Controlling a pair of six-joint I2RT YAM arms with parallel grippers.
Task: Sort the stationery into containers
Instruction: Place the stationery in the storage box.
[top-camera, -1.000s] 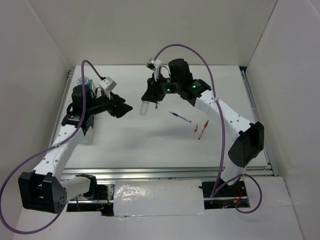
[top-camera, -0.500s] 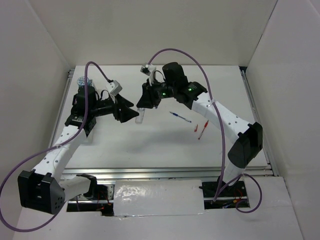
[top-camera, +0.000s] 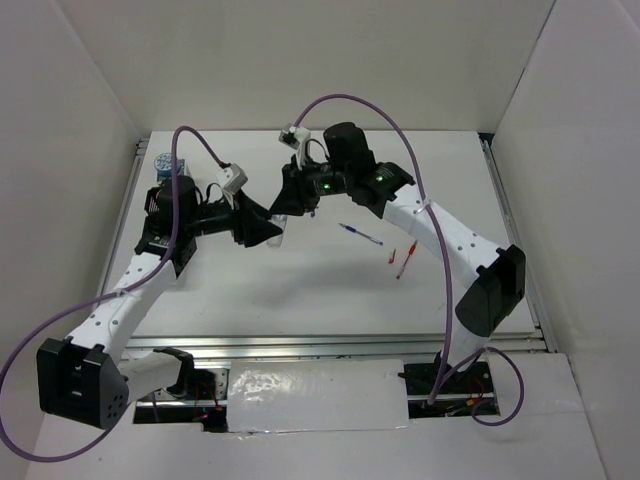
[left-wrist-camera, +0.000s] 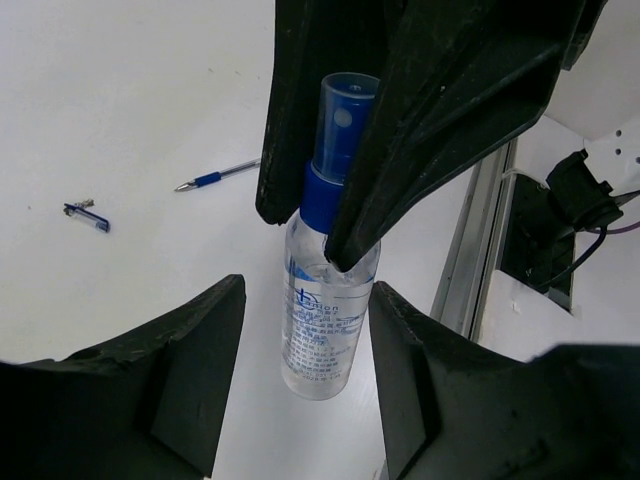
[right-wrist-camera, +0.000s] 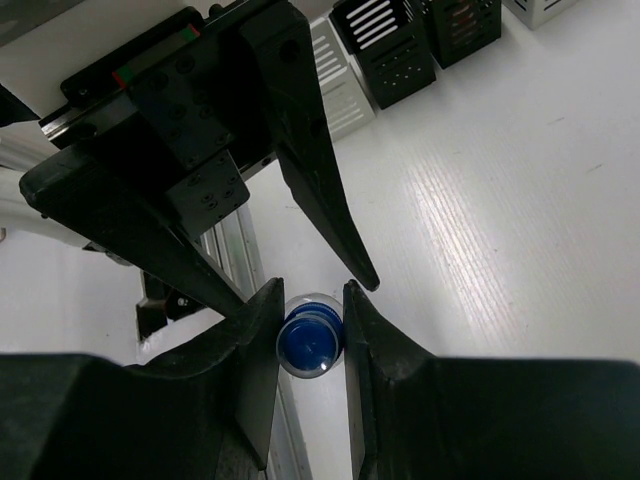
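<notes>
My right gripper (top-camera: 287, 207) is shut on the neck of the clear blue-capped bottle (top-camera: 277, 233) and holds it hanging above the table. In the right wrist view the blue cap (right-wrist-camera: 308, 346) sits between my fingers. My left gripper (top-camera: 266, 232) is open, its jaws on either side of the bottle's lower body (left-wrist-camera: 322, 330) with gaps showing on both sides. A blue pen (top-camera: 360, 234), a red pen (top-camera: 405, 260) and a short red piece (top-camera: 391, 256) lie on the table to the right. One round blue-white tin (top-camera: 165, 161) sits at the far left.
Black mesh boxes (right-wrist-camera: 395, 50) and a white slotted box (right-wrist-camera: 335, 82) stand in a row in the right wrist view. A small blue piece (left-wrist-camera: 88, 216) lies left of the blue pen (left-wrist-camera: 220, 177). A metal rail (top-camera: 340, 343) runs along the near table edge.
My left gripper has swung right to the bottle and now flanks its body. My right gripper has shifted slightly left with the bottle.
</notes>
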